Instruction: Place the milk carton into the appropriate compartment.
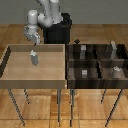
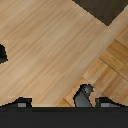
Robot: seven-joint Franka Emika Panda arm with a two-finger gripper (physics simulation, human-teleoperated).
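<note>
The milk carton, a small grey box with a paler peaked top, stands upright in the left half of the light wooden tray. My gripper hangs a short way above it, apart from it. In the wrist view a foot of my base shows small between the two fingertips, which stand wide apart. The gripper is open and holds nothing.
A dark tray split into compartments stands at the exterior view's right, beside the wooden tray. It holds several grey items, among them a cube and a taller block. The robot's black base stands behind the trays.
</note>
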